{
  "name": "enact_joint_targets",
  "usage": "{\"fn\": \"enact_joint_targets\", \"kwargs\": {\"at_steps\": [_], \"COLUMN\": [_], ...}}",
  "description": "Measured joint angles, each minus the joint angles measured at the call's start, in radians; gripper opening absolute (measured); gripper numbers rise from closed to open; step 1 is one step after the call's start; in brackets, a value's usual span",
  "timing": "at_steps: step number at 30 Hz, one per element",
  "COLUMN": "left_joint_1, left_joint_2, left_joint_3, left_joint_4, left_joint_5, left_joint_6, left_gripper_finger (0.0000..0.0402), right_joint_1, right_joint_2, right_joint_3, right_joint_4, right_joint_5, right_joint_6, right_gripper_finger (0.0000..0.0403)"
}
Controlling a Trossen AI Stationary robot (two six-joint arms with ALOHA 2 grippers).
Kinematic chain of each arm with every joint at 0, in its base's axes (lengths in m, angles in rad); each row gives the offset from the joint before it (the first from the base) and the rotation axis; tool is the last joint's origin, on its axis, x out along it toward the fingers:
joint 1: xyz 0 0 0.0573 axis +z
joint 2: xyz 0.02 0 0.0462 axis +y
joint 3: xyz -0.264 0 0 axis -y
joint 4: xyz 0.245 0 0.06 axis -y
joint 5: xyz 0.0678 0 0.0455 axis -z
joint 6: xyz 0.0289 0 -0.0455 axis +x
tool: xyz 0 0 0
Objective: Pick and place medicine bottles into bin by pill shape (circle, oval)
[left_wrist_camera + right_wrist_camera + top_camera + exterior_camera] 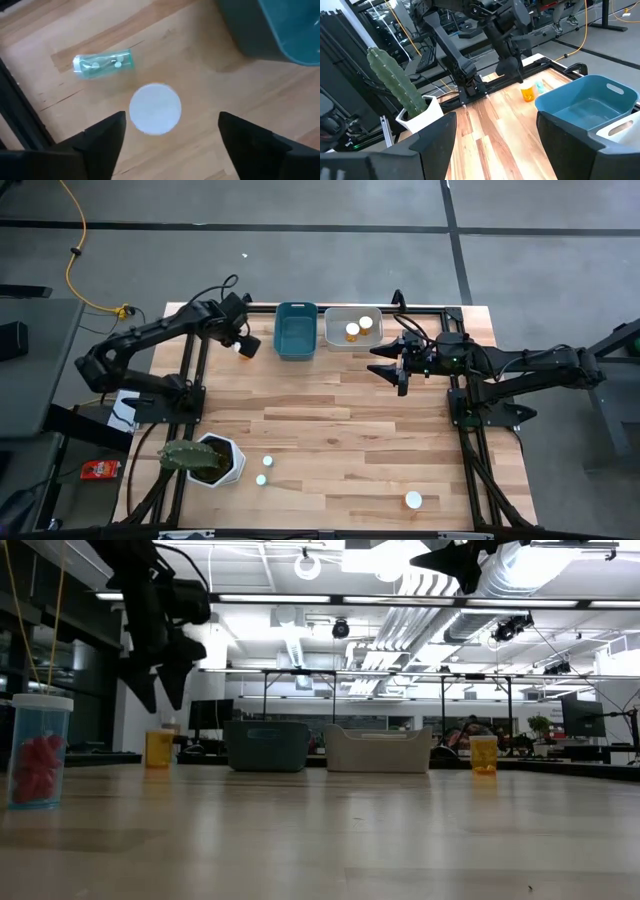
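The left gripper hangs above the table's far left corner, fingers spread wide and holding nothing. Directly beneath it stands a medicine bottle, white cap up, between the fingertips but below them. A second bottle, greenish in the left wrist view, lies on its side just beyond, near the table's left edge.

A white hexagonal pot with a cactus occupies the near left corner. Two white-capped bottles stand beside it, and the table's centre is open wood.

At the far edge a blue bin and a white bin sit side by side; the white bin contains two bottles.

The right gripper hovers over the far right area, near the white bin, fingers apart and unloaded. One more bottle stands near the near right corner, with clear wood around it.

No label text is legible.
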Motion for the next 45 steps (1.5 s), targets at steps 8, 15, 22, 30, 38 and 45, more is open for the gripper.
{"fn": "enact_joint_targets", "kwargs": {"at_steps": [8, 15, 22, 30, 38, 45], "left_joint_1": [0.0, 0.001, 0.0, 0.001, 0.001, 0.001], "left_joint_2": [0.096, 0.179, 0.221, 0.223, 0.223, 0.223], "left_joint_3": [0.001, 0.001, 0.001, 0.001, 0.001, 0.001], "left_joint_4": [0.039, 0.038, 0.048, 0.079, 0.049, 0.045], "left_joint_5": [-0.022, -0.056, -0.056, -0.058, -0.062, -0.064], "left_joint_6": [-0.034, -0.078, -0.088, -0.117, -0.116, -0.114], "left_gripper_finger": [0.0337, 0.0335, 0.0335, 0.0332, 0.0276, 0.0219], "right_joint_1": [0.0, 0.0, 0.0, 0.0, 0.0, 0.0], "right_joint_2": [0.0, 0.0, 0.0, 0.0, 0.0, 0.0], "right_joint_3": [0.0, 0.0, 0.0, 0.0, 0.0, 0.0], "right_joint_4": [0.0, 0.0, 0.0, -0.001, -0.001, -0.001], "right_joint_5": [0.0, 0.0, 0.0, 0.0, 0.0, 0.0], "right_joint_6": [0.0, 0.0, 0.0, 0.0, 0.0, 0.0], "right_gripper_finger": [0.0268, 0.0268, 0.0268, 0.0268, 0.0268, 0.0268]}}
